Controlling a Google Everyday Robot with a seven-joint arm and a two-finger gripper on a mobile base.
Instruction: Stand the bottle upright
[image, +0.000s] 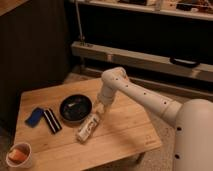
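Note:
The small white bottle (88, 127) lies on its side on the wooden table (125, 135), just in front of the black bowl (75, 107), with its cap end pointing up-right. My gripper (100, 109) hangs from the white arm right over the bottle's upper end, close to or touching it.
A black-and-white striped flat block (51, 120) and a blue object (34, 116) lie left of the bowl. A white cup with something orange in it (20, 154) stands at the table's front left corner. A dark shelf unit stands behind the table.

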